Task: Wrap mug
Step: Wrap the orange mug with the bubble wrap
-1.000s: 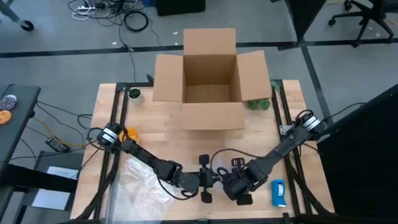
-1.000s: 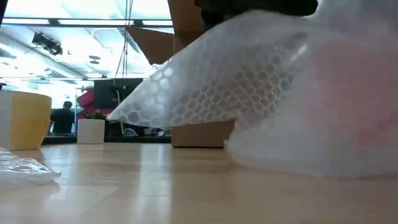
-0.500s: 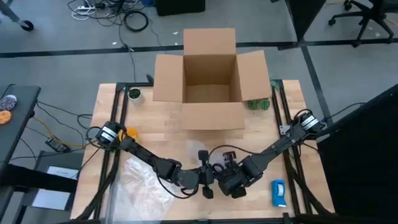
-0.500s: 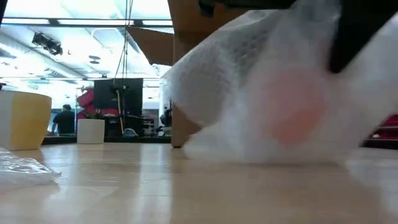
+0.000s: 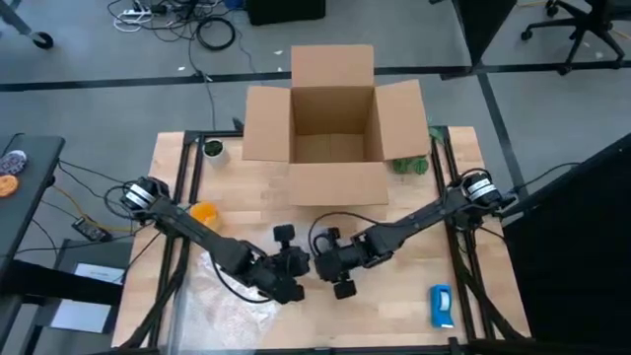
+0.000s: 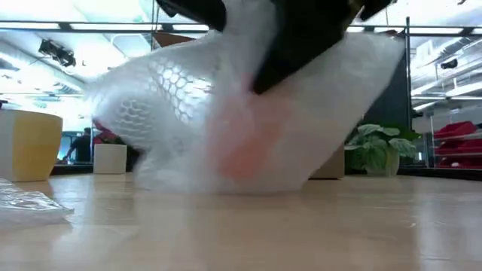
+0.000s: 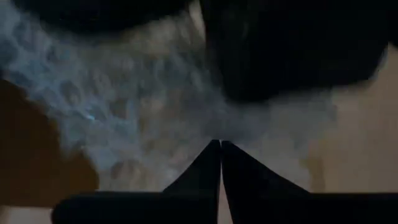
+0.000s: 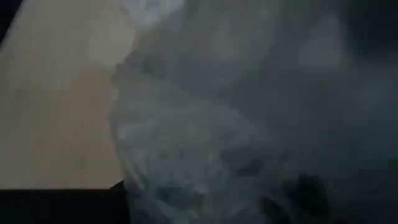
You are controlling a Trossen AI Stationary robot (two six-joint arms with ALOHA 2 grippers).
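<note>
Right at the front of the table [image 5: 414,222] we have the bubble wrap [image 6: 188,98] bunched into a bundle, and through it in the low view we catch a blurred orange-pink glow: that's the mug [image 6: 248,147], inside the wrap and sitting on the wood. From above the mug itself is hidden under the two wrists. The left gripper [image 7: 220,144] is at the bundle, its two dark fingers pressed together tip to tip on the bubble wrap. The right gripper [image 5: 317,258] meets it from the other side, just beside it; we cannot tell how it stands, since its own camera shows only wrap pressed close. More loose wrap [image 5: 222,296] lies on the table's left front. A blue-and-white object [image 5: 441,305] lies flat at the right front, well apart. Farther back stands the open cardboard box [image 5: 333,128], flaps spread, with a small green plant [image 5: 411,165] at its right corner.
</note>
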